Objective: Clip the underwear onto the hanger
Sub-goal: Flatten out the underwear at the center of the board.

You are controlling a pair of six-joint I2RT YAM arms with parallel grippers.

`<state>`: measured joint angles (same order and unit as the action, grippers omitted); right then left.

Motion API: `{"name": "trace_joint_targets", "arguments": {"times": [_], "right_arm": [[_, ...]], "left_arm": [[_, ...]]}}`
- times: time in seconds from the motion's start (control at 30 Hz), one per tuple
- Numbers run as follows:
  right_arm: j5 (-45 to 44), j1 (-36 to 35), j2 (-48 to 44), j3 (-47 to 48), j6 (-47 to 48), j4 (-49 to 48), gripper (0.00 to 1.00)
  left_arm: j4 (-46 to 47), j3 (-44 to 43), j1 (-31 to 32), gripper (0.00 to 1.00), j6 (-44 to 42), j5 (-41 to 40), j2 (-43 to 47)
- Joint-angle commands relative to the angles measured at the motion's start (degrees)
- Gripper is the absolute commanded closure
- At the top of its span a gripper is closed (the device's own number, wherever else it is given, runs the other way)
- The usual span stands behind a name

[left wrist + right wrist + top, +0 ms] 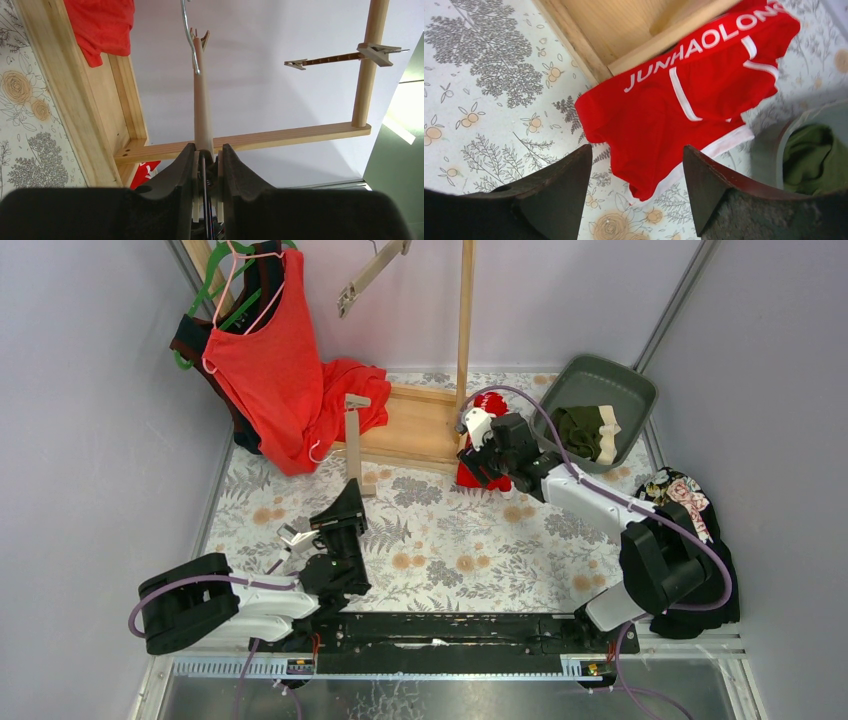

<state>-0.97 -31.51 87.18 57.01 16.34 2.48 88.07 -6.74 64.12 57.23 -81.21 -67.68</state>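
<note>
two briefs: the red briefs (674,115) lie against the right end of the wooden frame (420,425), the green briefs (585,430) in a bin (630,390) right of it. our right gripper (637,152) hovers, jaws apart, over the red; our left gripper (207,152) clamps the hanger (202,110). we fear a shallow pinch could slip.

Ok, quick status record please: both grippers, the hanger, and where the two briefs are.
left gripper: shut on the pale wooden hanger with a metal hook
right gripper: open, hovering over the bright red briefs lettered JUNHAOLONG
red briefs: lying on the floral table cover, waistband overlapping the wooden rack base
olive green briefs with a cream waistband: inside the grey plastic bin
clipped so far: nothing
</note>
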Motion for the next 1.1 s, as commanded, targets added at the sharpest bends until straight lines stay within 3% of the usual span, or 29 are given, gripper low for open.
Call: {"name": "trace_joint_targets", "arguments": {"times": [0.0, 0.13, 0.3, 0.83, 1.07], "right_arm": [[5.86, -0.40, 1.18, 4.85, 8.70, 2.53, 0.27], [10.29, -0.40, 2.81, 4.06, 12.38, 1.54, 0.27], [9.99, -0.40, 6.78, 6.93, 15.06, 6.46, 0.28], [10.82, -0.55, 13.20, 8.48, 17.48, 6.14, 0.30], [10.60, -0.92, 15.71, 9.27, 17.22, 3.89, 0.37]], "left_arm": [[3.51, 0.20, -0.40, 1.00, 0.07, -1.56, 1.36], [3.51, 0.53, -0.34, 1.00, 0.18, -1.84, 1.63], [3.51, 0.84, -0.51, 1.00, -0.11, -1.82, 2.34], [3.42, 0.91, -0.52, 1.00, 0.34, -2.02, 1.79], [3.42, 0.89, -0.60, 1.00, 0.51, -2.19, 1.53]]}}
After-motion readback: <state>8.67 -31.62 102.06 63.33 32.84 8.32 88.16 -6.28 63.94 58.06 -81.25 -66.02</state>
